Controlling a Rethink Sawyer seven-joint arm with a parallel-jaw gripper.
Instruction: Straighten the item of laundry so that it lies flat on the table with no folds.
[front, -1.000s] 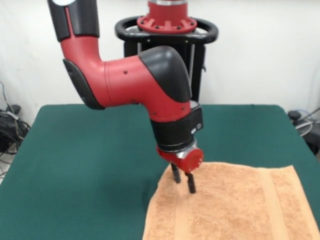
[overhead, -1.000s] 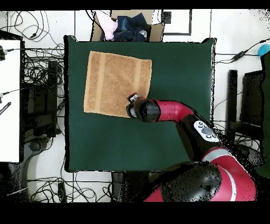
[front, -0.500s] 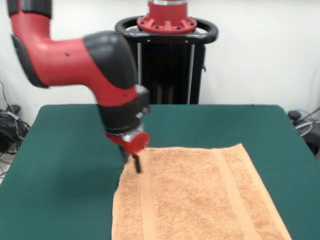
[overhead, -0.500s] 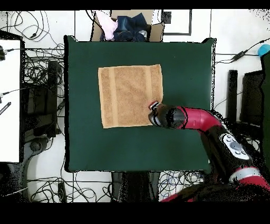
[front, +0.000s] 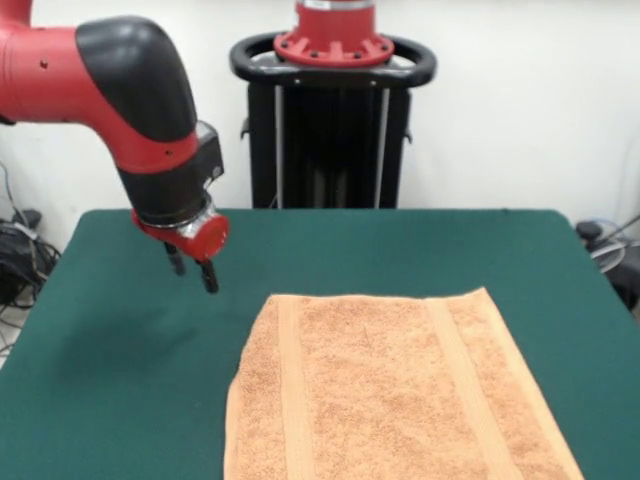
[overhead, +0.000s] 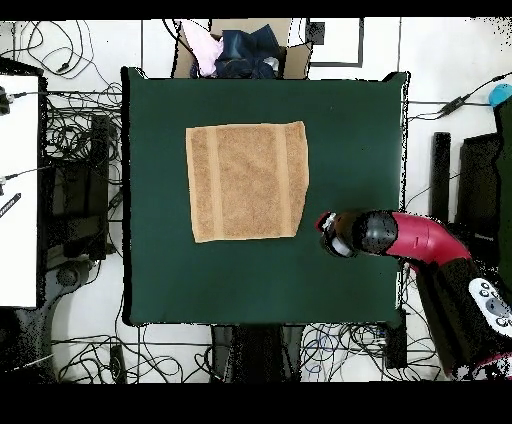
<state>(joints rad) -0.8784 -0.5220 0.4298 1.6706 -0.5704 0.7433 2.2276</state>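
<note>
The orange-tan towel (front: 385, 385) lies spread flat on the green table (front: 110, 380), with two woven bands running across it and no folds showing. In the overhead view the towel (overhead: 247, 180) sits a little left of the table's (overhead: 340, 120) middle. My gripper (front: 192, 270) hangs above bare table, up and to the left of the towel's far left corner, clear of it. Its fingers stand wide apart with nothing between them. In the overhead view the gripper (overhead: 327, 228) is just right of the towel's lower right corner.
The robot's black pedestal (front: 330, 120) stands behind the table's far edge. A box with clothes (overhead: 240, 50) sits past the table's top edge in the overhead view. Cables (overhead: 75, 200) lie on the floor around the table.
The gripper let go of the towel's corner, rose and moved away off the cloth over bare table. The towel was dragged across the table first and now lies still and flat.
</note>
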